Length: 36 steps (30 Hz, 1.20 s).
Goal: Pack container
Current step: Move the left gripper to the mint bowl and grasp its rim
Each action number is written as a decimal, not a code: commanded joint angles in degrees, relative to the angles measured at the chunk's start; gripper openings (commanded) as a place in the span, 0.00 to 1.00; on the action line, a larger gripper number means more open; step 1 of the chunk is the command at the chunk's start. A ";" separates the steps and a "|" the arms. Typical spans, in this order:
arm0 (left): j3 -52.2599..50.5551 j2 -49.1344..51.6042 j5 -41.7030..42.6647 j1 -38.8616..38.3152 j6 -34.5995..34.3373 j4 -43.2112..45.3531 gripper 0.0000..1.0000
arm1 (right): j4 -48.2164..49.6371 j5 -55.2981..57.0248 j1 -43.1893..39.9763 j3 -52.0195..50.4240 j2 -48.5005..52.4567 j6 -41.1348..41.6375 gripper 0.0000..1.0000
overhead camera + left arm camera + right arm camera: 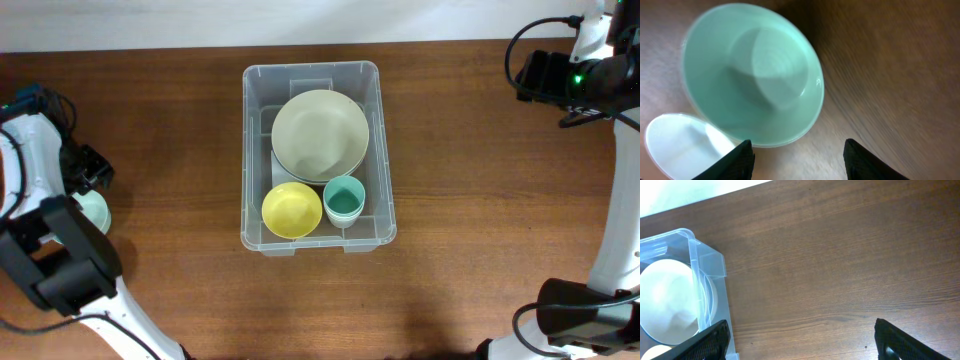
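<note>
The left jaws are partly open with nothing pinched between them, their two dark fingers [737,160] showing only as tips at the bottom of the left wrist view. Just ahead of those tips sits a mint-green bowl [752,75], open side up on the brown wooden worktop [480,200], its near rim level with the tips and closer to one of them than the other. Beside that same tip lies a smaller white dish [682,145], right against the bowl's rim; whether it touches the rim or slips under it cannot be told. The container [252,160] stands well apart from the left jaws, out in the middle of the worktop, upright and open. Inside it a large pale plate [320,135] fills the far half, with a yellow bowl [292,210] and a teal cup [344,200] side by side in the near half. The right jaws are spread wide and hold nothing, hanging over bare wood. From them one corner of the container shows ahead and well off to one side, the plate visible through its clear wall.
</note>
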 commanded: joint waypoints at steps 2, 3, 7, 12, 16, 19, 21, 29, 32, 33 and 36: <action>-0.55 4.22 -0.20 0.24 1.42 0.55 0.59 | -0.02 0.52 -0.22 -0.28 0.26 0.24 0.88; -0.55 4.94 -0.20 0.24 1.42 0.63 0.58 | -0.02 0.52 -0.22 -0.28 0.26 0.24 0.88; -0.55 5.99 -0.22 0.24 1.40 0.68 0.50 | -0.02 0.52 -0.22 -0.28 0.26 0.24 0.88; -0.55 5.99 -0.20 0.24 1.40 1.03 0.28 | 0.00 0.52 -0.22 -0.28 0.26 0.24 0.88; -0.55 5.99 -0.20 0.24 1.40 1.05 0.17 | -0.02 0.55 -0.22 -0.28 0.26 0.24 0.88; -0.55 5.99 -0.20 0.24 1.40 1.27 0.10 | -0.02 0.52 -0.22 -0.28 0.26 0.24 0.88; -0.55 5.99 -0.22 0.24 1.40 1.49 0.07 | 0.00 0.52 -0.22 -0.28 0.26 0.24 0.88; 1.68 5.95 -0.57 0.00 3.67 2.05 0.00 | 0.00 0.52 -0.22 -0.28 0.26 0.26 0.88; 6.27 5.40 -0.85 -0.55 3.74 -0.44 0.01 | 0.00 0.52 -0.22 -0.28 0.26 0.26 0.88; 7.80 5.16 -0.85 -0.72 3.74 -1.25 0.00 | 0.00 0.52 -0.22 -0.28 0.26 0.24 0.88; 12.83 4.15 -0.85 -1.84 3.72 -4.39 0.01 | 0.00 0.52 -0.22 -0.28 0.26 0.24 0.88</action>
